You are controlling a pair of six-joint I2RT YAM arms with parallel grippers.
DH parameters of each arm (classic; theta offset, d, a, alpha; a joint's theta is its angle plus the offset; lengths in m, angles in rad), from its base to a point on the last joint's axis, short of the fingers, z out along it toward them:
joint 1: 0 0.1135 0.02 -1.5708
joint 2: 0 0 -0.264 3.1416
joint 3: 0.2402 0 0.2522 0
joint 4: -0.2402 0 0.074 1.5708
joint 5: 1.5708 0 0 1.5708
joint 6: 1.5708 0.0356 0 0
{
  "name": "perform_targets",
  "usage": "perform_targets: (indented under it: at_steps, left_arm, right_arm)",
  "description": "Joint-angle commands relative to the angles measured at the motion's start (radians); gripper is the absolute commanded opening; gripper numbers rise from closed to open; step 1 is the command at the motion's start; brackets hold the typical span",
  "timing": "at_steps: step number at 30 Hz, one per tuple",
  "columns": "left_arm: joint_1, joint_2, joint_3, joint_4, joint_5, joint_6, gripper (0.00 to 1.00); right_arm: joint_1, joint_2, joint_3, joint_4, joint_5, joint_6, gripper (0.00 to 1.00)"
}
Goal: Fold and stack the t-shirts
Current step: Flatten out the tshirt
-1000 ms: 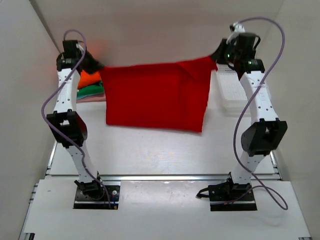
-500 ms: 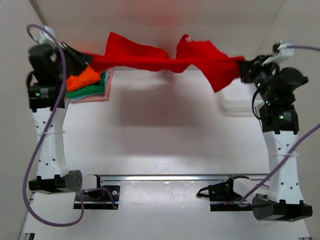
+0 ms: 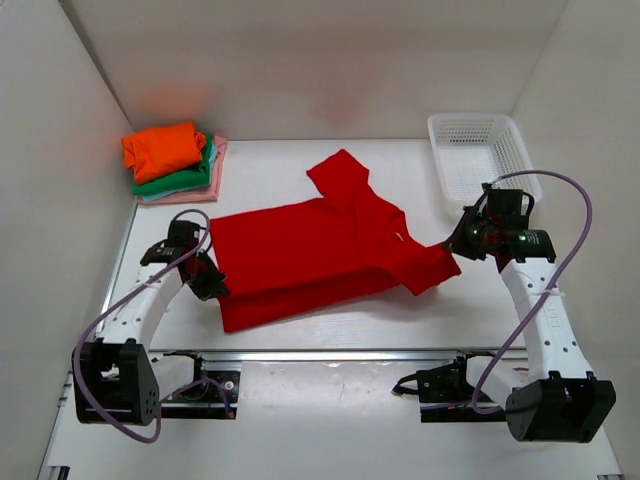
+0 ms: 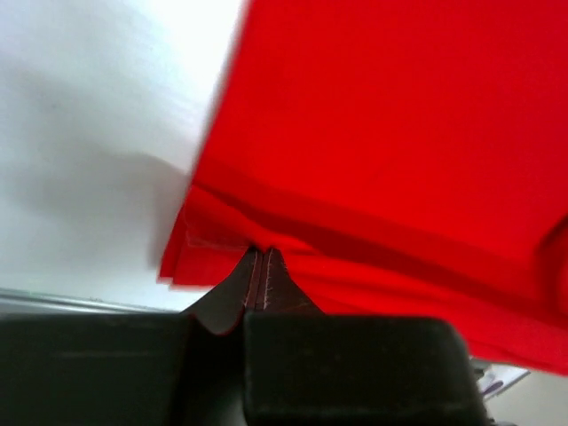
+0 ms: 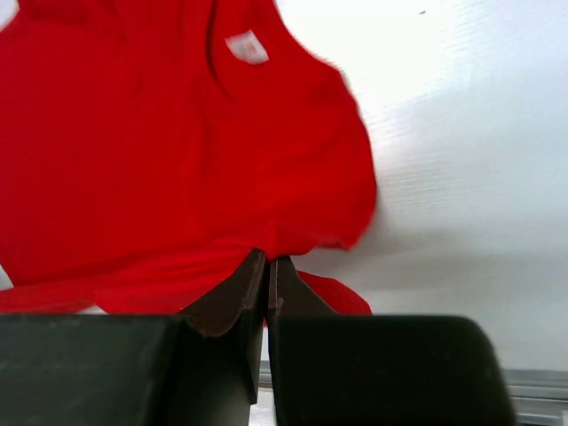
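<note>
Red t-shirt [image 3: 310,250] spread on the table [image 3: 330,325], in the middle of it, doubled over along the near edge, one sleeve pointing to the far wall. Left gripper [image 3: 208,280] down at the shirt's left edge — jaws clenched tight on a fold of red cloth, several layers showing in the wrist view. Right gripper [image 3: 458,243] at the shirt's right corner, likewise clamped on red cloth; probably a sleeve, though blurred at that spot. White neck label [image 5: 246,46] visible beyond that pinch. At the far left corner, a folded stack close to the red shirt: orange t-shirt [image 3: 160,148] on top, green t-shirt [image 3: 190,180] under it, pale pink t-shirt [image 3: 221,152] at the bottom. White mesh basket [image 3: 480,150] at the far right, beyond the right gripper.
</note>
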Motion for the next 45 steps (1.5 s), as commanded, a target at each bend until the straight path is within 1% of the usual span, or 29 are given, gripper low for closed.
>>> perform_targets:
  at_steps: [1,5,6,7,8,9,10,11,12,13,15,16,17,18,19,20,21,22,24,26,28,29,31,32,35,37,39,42,45]
  left_arm:
    - [0.006,-0.047,0.039,0.028,-0.060,0.006,0.00]
    - [0.033,0.008,0.069,0.091,-0.025,0.015,0.00]
    - [0.033,0.058,0.082,0.112,-0.004,0.000,0.00]
    - [0.087,0.127,0.115,0.160,0.040,-0.008,0.00]
    - [0.111,0.170,0.196,0.203,0.082,-0.015,0.00]
    - [0.119,0.268,0.262,0.211,0.099,-0.025,0.00]
    - [0.136,0.378,0.433,0.200,0.129,-0.023,0.00]
    - [0.145,0.428,0.669,0.165,0.151,-0.020,0.00]
    - [0.153,0.542,0.812,0.096,0.160,-0.003,0.00]
    - [0.147,0.653,1.139,0.056,0.157,0.017,0.00]
    - [0.180,0.829,1.850,-0.082,0.163,0.000,0.00]
    - [0.193,0.900,1.966,-0.079,0.173,-0.067,0.00]
    - [0.243,0.893,2.043,-0.047,0.232,-0.142,0.00]
    - [0.286,0.864,1.942,0.020,0.299,-0.170,0.00]
    - [0.294,0.759,1.844,0.101,0.321,-0.163,0.00]
    - [0.300,0.617,1.603,0.153,0.332,-0.140,0.00]
    - [0.299,0.544,1.367,0.268,0.302,-0.134,0.00]
    - [0.296,0.479,1.314,0.223,0.292,-0.115,0.00]
    - [0.267,0.441,1.285,0.127,0.257,-0.016,0.00]
    - [0.228,0.372,1.162,0.097,0.197,0.015,0.00]
    - [0.193,0.321,1.003,0.087,0.138,0.043,0.00]
    - [0.187,0.281,0.957,0.086,0.119,0.047,0.00]
    - [0.168,0.229,0.752,0.085,0.070,0.057,0.00]
    - [0.168,0.183,0.699,0.093,0.058,0.061,0.00]
    - [0.097,0.067,0.429,0.084,-0.010,0.064,0.00]
    - [0.063,0.008,0.357,0.077,-0.039,0.066,0.00]
    - [0.056,-0.029,0.331,0.065,-0.050,0.048,0.00]
    - [0.059,-0.005,0.393,0.070,-0.030,0.041,0.00]
    - [0.069,0.043,0.470,0.131,0.009,0.018,0.00]
  right_arm:
    - [-0.011,-0.022,-0.029,0.002,-0.015,0.042,0.00]
    - [-0.017,0.040,-0.096,0.094,-0.166,0.057,0.00]
    - [-0.014,0.068,-0.100,0.157,-0.206,0.058,0.00]
    - [-0.014,0.134,-0.089,0.221,-0.238,0.055,0.00]
    - [-0.014,0.219,-0.037,0.257,-0.252,0.051,0.00]
    - [-0.014,0.275,0.076,0.287,-0.263,0.052,0.00]
    - [-0.027,0.388,0.166,0.288,-0.316,0.048,0.00]
    - [-0.035,0.501,0.392,0.274,-0.341,0.046,0.00]
    - [-0.035,0.606,0.663,0.233,-0.349,0.028,0.00]
    - [-0.023,0.652,0.808,0.187,-0.310,0.017,0.00]
    - [-0.008,0.772,1.325,0.145,-0.216,-0.024,0.00]
    - [-0.008,0.780,1.435,0.151,-0.167,-0.032,0.00]
    - [-0.020,0.739,1.436,0.197,-0.138,-0.027,0.00]
    - [-0.030,0.652,1.339,0.252,-0.121,-0.027,0.00]
    - [-0.034,0.597,1.210,0.266,-0.086,-0.037,0.00]
    - [-0.034,0.512,1.165,0.263,-0.050,-0.044,0.00]
    - [-0.029,0.445,1.090,0.243,-0.035,-0.052,0.00]
    - [-0.017,0.382,1.007,0.213,0.029,-0.076,0.00]
    - [0.041,0.267,0.845,0.214,0.124,-0.113,0.00]
    - [0.070,0.152,0.656,0.247,0.149,-0.106,0.00]
    - [0.066,-0.055,0.322,0.374,0.165,-0.064,0.00]
    - [0.060,-0.102,0.189,0.390,0.168,-0.052,0.00]
    - [0.066,-0.241,0.044,0.387,0.183,0.003,0.01]
    - [0.071,-0.257,-0.018,0.349,0.188,0.011,0.00]
    - [0.095,-0.314,-0.073,0.214,0.119,0.068,0.00]
    - [0.146,-0.329,-0.078,0.176,0.100,0.077,0.00]
    - [0.204,-0.335,-0.068,0.177,0.137,0.071,0.00]
    - [0.265,-0.269,-0.026,0.231,0.116,-0.015,0.00]
    - [0.285,-0.095,0.050,0.298,0.050,-0.114,0.00]
